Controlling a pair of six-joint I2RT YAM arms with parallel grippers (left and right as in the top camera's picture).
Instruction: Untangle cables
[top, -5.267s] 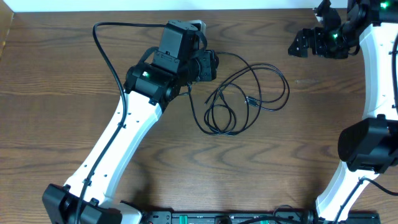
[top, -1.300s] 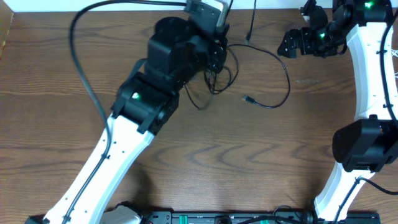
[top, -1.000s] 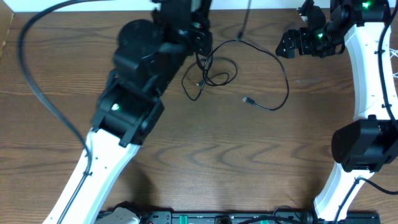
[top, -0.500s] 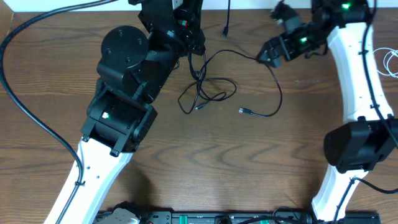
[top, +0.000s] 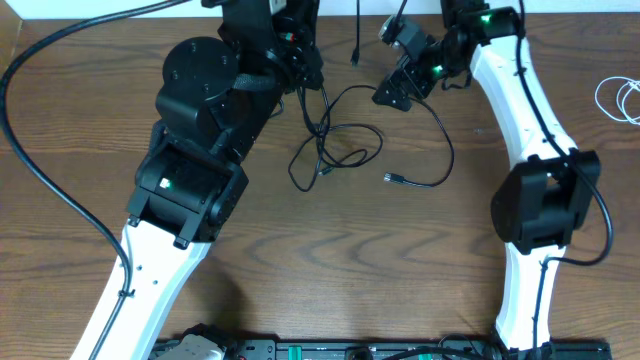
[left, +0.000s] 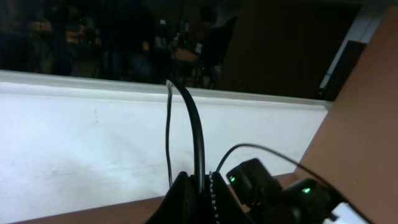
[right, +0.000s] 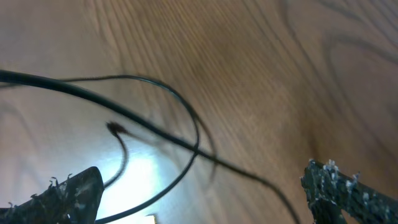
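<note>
Left pincer (left: 200, 182) is clamped tight on the black cable (left: 198, 143), holding it up at the far edge of the desk (top: 400, 290), and the strand runs straight up out of its fingers in the wrist view. Below it the rest of that cable hangs down to a knot of loops lying on the wood between the two arms, with one long arc sweeping out to the plug end (top: 392, 179), which sits loose on the desk.

Now the right pincer (right: 202, 183): fingers spread wide, nothing held, moving over that arc. From its wrist camera the cable cuts diagonally across the gap between the two fingers, so the strand lies crosswise to the jaws and just beneath them. That is the relation that matters. The right arm is clearly the nearer one to this free run, and looks lined up to drop and close on it, then draw away from the left.

The white cable (top: 600, 97) is coiled well apart at the right edge of the desk, out of this contest.
</note>
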